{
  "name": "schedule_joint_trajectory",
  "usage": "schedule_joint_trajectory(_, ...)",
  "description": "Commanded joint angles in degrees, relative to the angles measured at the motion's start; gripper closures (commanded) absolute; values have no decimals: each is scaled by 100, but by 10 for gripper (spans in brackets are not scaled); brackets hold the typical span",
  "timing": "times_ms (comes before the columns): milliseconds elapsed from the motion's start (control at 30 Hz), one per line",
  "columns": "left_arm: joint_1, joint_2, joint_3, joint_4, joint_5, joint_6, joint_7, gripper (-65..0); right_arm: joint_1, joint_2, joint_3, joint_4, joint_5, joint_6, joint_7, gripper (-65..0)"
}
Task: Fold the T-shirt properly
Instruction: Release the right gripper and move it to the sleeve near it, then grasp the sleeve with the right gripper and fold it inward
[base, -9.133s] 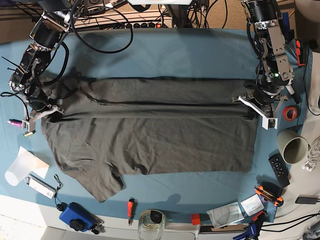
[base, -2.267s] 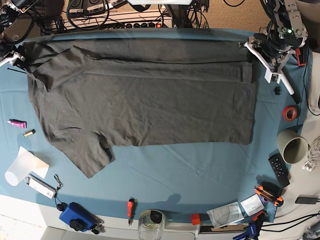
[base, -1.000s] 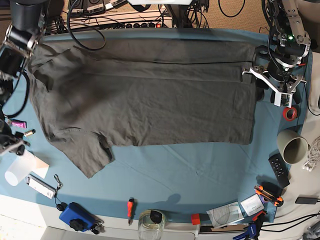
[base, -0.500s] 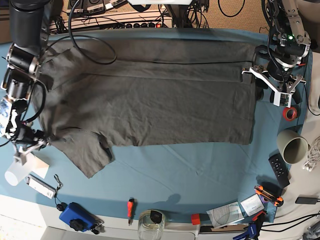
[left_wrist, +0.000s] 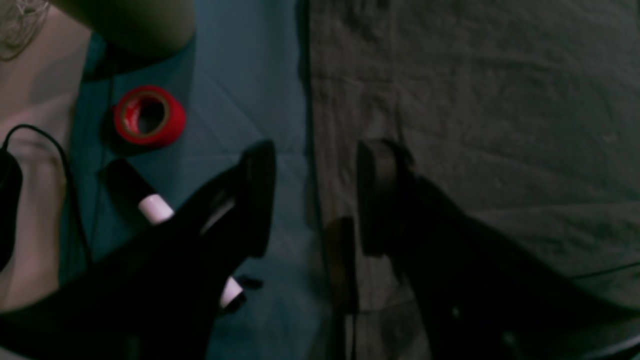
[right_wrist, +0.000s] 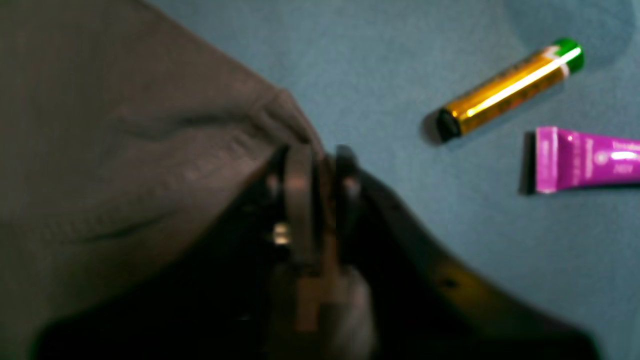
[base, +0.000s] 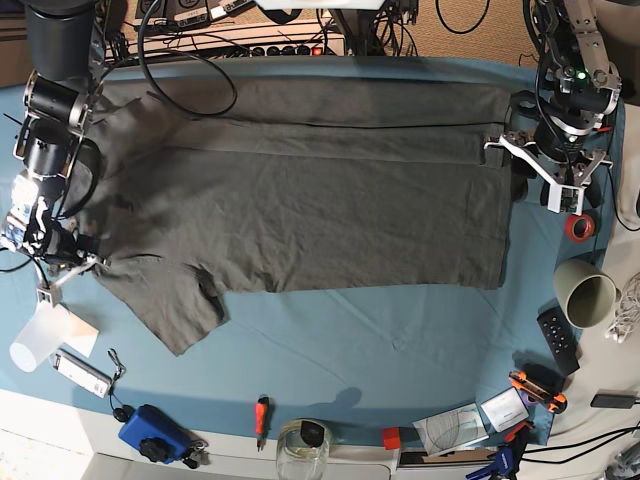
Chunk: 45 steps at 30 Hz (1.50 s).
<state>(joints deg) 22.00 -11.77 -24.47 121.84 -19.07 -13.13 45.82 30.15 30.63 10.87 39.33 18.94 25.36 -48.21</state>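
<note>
Comparing with half a second ago in the base view, we see our right gripper (base: 62, 262) has drawn in against the sleeve-side edge of the T-shirt (base: 300, 200), where before it sat just off the cloth with its jaws spread. In our right wrist view the jaws are now pressed together on a pinched ridge of the T-shirt (right_wrist: 125, 150) edge, at the right gripper (right_wrist: 317, 165). The fabric near that corner has bunched a little against the arm; the rest of the garment lies as it did.

We take the T-shirt as our landmark. It lies spread flat on the blue table cloth (base: 400, 330), its long axis running left to right across the base view. The shoulders and sleeves point to the view's left, the straight bottom hem to its right. One sleeve juts toward the near edge at lower left. A folded band runs along the far side.

Just beyond the shirt's left edge lie a gold battery (right_wrist: 510, 87) and a purple tube (right_wrist: 585, 160).

At the shirt's right end, our left gripper (left_wrist: 315, 200) hangs with jaws apart, straddling the hem edge and holding nothing; it is not moving. A red tape roll (left_wrist: 149, 115) lies beside that hem.
</note>
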Motion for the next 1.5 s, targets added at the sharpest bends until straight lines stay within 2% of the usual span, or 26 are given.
schedule_joint_trajectory(0, -28, -46, -31, 90, -20, -2, -129, -269, 31, 26, -11, -7, 11, 79, -420, 0)
schedule_joint_trajectory(167, -28, -46, -31, 90, -20, -2, -129, -269, 33, 205, 0, 155, 601, 105, -907, 0)
schedule_joint_trajectory(400, -26, -44, -31, 90, -20, -2, -129, -269, 28, 590, 0, 638, 1639, 518, -1746, 0)
schedule_joint_trajectory(633, -26, -42, -31, 90, -17, -2, -129, -269, -149, 820, 11, 782, 2463, 717, -2033, 0)
schedule_joint_trajectory(800, -26, -44, -31, 90, -17, -2, -129, -269, -654, 929, 11, 1456, 3176, 809, -2319, 0)
schedule_joint_trajectory(1100, -26, -44, -31, 90, -17, -2, -129, -269, -1904, 916, 70, 3287, 3209, 782, -2503, 0)
schedule_joint_trajectory(1267, -26, -44, -31, 90, -17, -2, -129, -269, -2562, 901, 487, 4118, 3279, 780, -2581, 0)
schedule_joint_trajectory(1367, -26, -44, -31, 90, -17, -2, -129, -269, -2964, 903, 872, 4540, 3565, 809, -2708, 0)
schedule_joint_trajectory(1467, -26, -44, -31, 90, -17, -2, -129, -269, -3329, 903, 1233, 4859, 4030, 1056, -2911, 0)
